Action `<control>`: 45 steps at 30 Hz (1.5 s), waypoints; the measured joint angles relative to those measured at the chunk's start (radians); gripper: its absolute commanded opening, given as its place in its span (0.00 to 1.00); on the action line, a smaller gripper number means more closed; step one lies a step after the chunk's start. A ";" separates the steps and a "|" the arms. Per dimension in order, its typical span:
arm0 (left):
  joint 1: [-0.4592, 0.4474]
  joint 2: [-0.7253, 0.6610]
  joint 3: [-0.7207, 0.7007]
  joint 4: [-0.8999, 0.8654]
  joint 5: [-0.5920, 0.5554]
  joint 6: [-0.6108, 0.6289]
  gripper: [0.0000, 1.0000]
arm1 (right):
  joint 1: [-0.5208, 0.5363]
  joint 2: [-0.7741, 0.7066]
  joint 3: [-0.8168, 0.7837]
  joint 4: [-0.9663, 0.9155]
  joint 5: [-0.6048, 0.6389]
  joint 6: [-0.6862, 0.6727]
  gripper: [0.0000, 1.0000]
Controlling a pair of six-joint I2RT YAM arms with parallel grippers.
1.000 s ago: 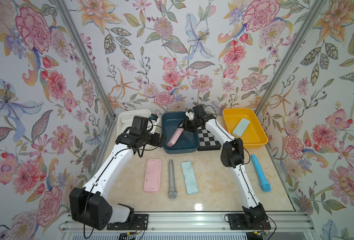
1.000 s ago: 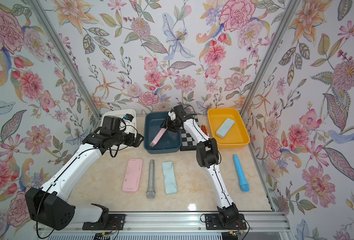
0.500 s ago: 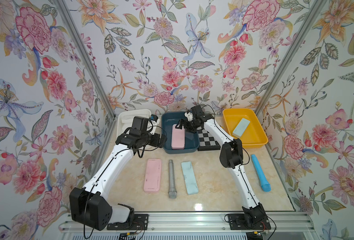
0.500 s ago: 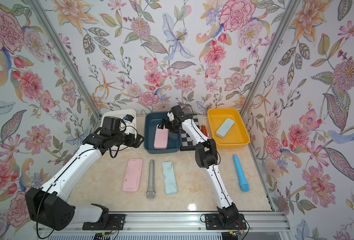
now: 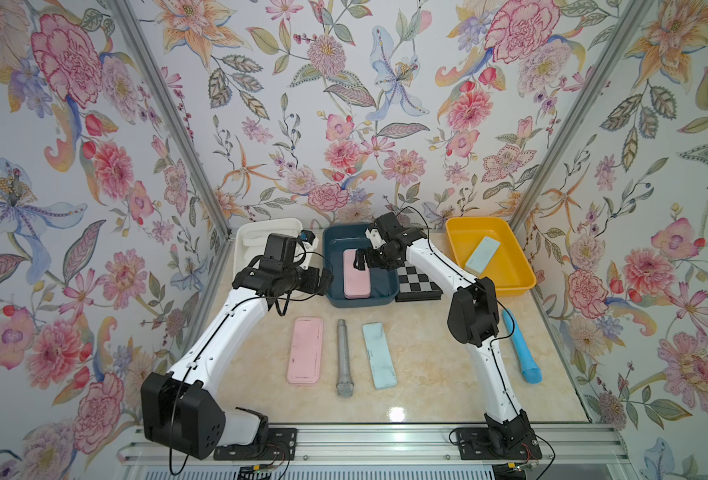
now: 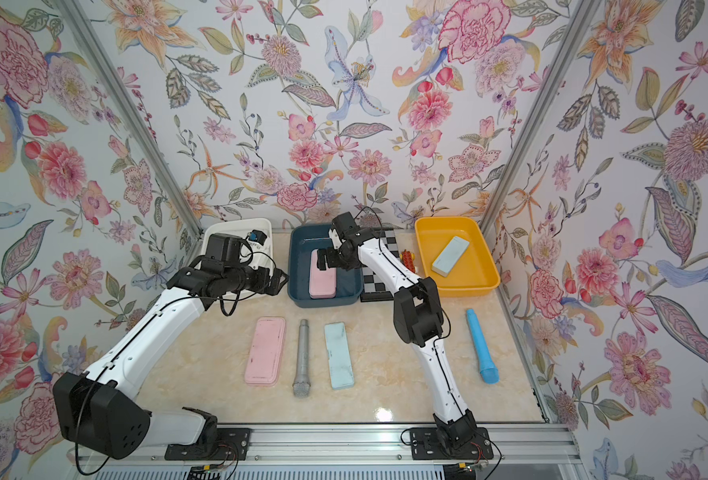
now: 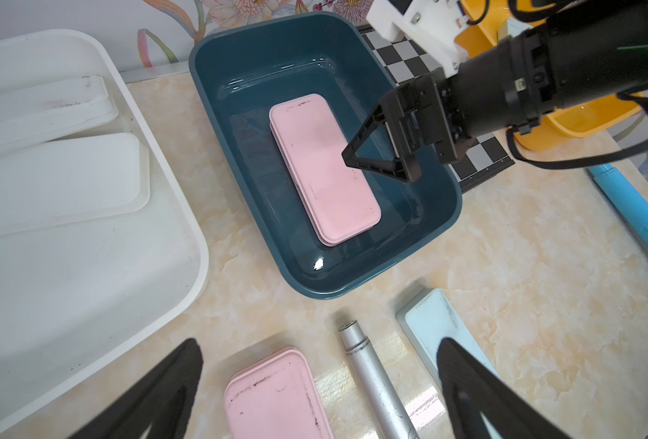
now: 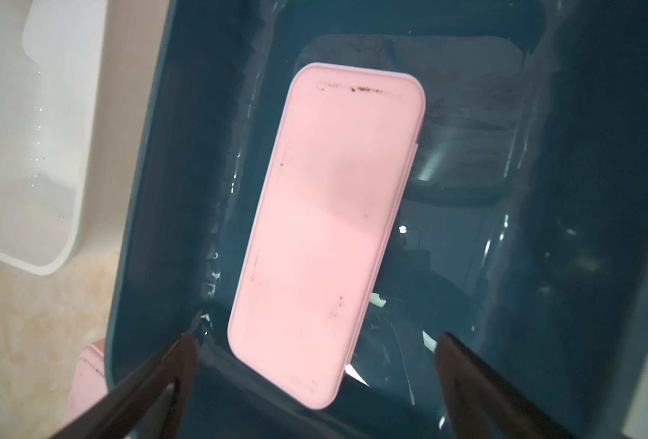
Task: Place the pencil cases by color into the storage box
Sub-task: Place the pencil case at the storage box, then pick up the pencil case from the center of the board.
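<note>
right claw (image 8: pixel 316 338): spread wide, nothing in it. It hangs over the teal bin (image 5: pixel 360 302), just above centre in both top views, with its tips above one end of the binned pink case (image 5: pixel 356 276), not pinching it.
left claw (image 7: pixel 318 342): wide open too, and empty. In both top views it sits left of centre, by the teal bin's near left corner, above the table.
binned pink case: flat on the teal bin's floor, lengthwise with the bin, and clear of the walls going by the wrist views.
loose pink case (image 5: pixel 304 351): flat on the table, lower middle of the frame, just left of the mic (image 5: pixel 344 353).
loose blue case (image 5: pixel 379 355): just right of the mic. These three lie side by side, roughly parallel, with gaps between them.
binned blue case (image 5: pixel 482 254): in the yellow bin (image 5: pixel 514 268), right of centre, lying at a slant.
white cases (image 7: pixel 56 178): two of them, flat in the white bin (image 7: pixel 86 285), which is left of the teal one. In the top views the left arm covers most of them.
checkerboard (image 5: pixel 420 280): between the teal and yellow bins, partly under the right arm.
blue tube (image 5: pixel 520 349): on the table at lower right, outside the right arm and well away from the cases.
</note>
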 measured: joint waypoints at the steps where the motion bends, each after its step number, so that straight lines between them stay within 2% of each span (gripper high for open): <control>1: 0.000 0.005 -0.001 -0.001 -0.003 -0.001 0.98 | 0.011 -0.057 -0.056 0.014 0.018 -0.008 1.00; 5: 0.000 0.021 -0.006 -0.001 -0.024 -0.010 0.98 | 0.043 -0.285 -0.264 0.072 0.085 -0.030 1.00; 9: 0.000 0.031 -0.008 -0.001 -0.031 -0.018 0.98 | 0.068 -0.432 -0.433 0.100 0.151 -0.025 1.00; 13: 0.002 0.042 -0.009 -0.001 -0.045 -0.025 0.98 | 0.128 -0.521 -0.624 0.097 0.204 0.011 1.00; 21: 0.030 0.061 -0.012 -0.002 -0.069 -0.051 0.98 | 0.317 -0.629 -0.925 0.101 0.283 0.178 1.00; 33: 0.072 0.084 -0.012 -0.011 -0.047 -0.077 0.98 | 0.457 -0.652 -1.021 0.150 0.339 0.348 1.00; 45: 0.071 0.084 -0.012 -0.017 -0.021 -0.079 0.98 | 0.506 -0.573 -1.123 0.212 0.353 0.425 0.99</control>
